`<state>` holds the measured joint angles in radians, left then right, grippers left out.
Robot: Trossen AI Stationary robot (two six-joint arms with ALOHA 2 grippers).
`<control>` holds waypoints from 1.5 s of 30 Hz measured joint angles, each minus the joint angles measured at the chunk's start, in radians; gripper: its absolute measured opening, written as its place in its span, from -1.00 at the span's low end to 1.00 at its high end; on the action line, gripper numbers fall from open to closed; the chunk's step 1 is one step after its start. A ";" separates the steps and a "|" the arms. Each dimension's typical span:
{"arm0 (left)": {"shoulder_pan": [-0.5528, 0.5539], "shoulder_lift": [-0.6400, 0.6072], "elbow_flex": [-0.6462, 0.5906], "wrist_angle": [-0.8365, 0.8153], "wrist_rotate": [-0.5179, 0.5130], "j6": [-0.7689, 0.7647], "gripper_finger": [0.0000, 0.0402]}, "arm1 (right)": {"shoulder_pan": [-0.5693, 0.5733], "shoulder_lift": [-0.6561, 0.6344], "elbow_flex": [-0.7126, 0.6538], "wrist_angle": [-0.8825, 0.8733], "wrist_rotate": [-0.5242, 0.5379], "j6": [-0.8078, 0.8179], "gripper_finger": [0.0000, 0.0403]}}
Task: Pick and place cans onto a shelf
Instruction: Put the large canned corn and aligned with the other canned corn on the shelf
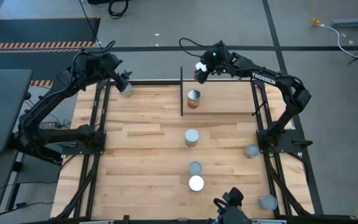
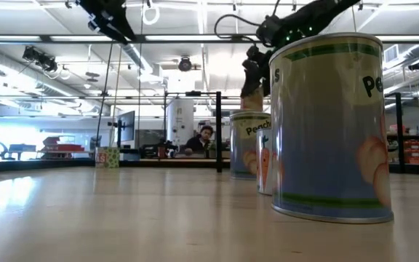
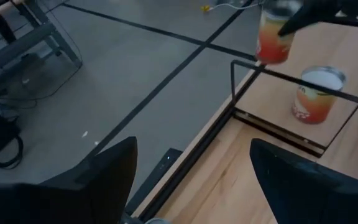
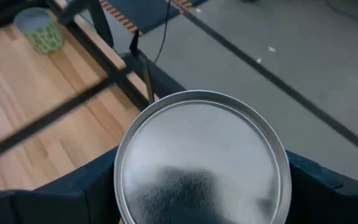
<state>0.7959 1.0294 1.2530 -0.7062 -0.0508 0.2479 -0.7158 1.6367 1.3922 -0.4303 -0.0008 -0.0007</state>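
Note:
My right gripper (image 1: 201,70) is shut on a can with an orange-red label (image 3: 271,43) and a silver top (image 4: 201,155), above the far left corner of the shelf (image 1: 225,102). A second orange-labelled can (image 1: 193,98) stands upright on the shelf board, also in the left wrist view (image 3: 316,93). My left gripper (image 1: 124,83) is open at the table's far left corner, over a green can (image 1: 128,89) that stands on the table. Several more cans stand on the table, such as one at the middle (image 1: 192,137). My right gripper pinches the can between its two fingers, one on each side of the wall just under the top rim (image 4: 120,168). The fingers (image 4: 86,186) come in at a slant, about halfway between straight down and level. The can hangs nearly upright, lifted clear of the shelf board.
Cans stand at the table's middle and near side (image 1: 195,168) (image 1: 196,183), and at the right (image 1: 251,150) (image 1: 267,202). Black posts (image 1: 182,90) frame the shelf. Two near cans loom large in the low view (image 2: 333,124). A person (image 2: 204,140) sits beyond the table.

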 joint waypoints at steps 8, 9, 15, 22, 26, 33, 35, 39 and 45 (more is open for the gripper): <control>0.000 0.006 0.000 0.084 0.102 0.011 0.58 | 0.000 -0.001 -0.144 0.200 -0.034 0.061 0.59; 0.000 0.010 0.000 0.101 0.108 0.012 0.58 | -0.003 -0.001 -0.158 0.207 -0.025 0.083 0.59; 0.000 0.052 -0.001 0.188 0.109 0.011 0.58 | 0.001 -0.001 -0.238 0.285 0.020 0.158 0.59; -0.003 0.117 -0.001 0.275 0.110 0.007 0.58 | 0.003 -0.001 -0.205 0.234 0.055 0.189 0.59; -0.004 0.150 -0.001 0.334 0.109 0.006 0.58 | 0.006 -0.002 -0.184 0.229 0.057 0.178 0.59; -0.011 0.163 -0.001 0.352 0.109 -0.066 0.58 | 0.027 0.063 -0.118 0.188 0.065 0.111 0.59; -0.021 0.163 -0.001 0.350 0.108 -0.080 0.58 | 0.029 0.101 -0.064 0.155 0.060 0.097 0.59; -0.026 0.163 -0.001 0.342 0.111 -0.081 0.58 | 0.022 0.179 0.040 0.062 0.044 0.073 0.59; -0.031 0.163 -0.001 0.312 0.107 -0.111 0.58 | 0.020 0.229 0.072 0.043 -0.009 0.067 0.59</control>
<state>0.7647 1.1923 1.2518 -0.3945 0.0564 0.1371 -0.6961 1.8653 1.4647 -0.3877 -0.0101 0.0663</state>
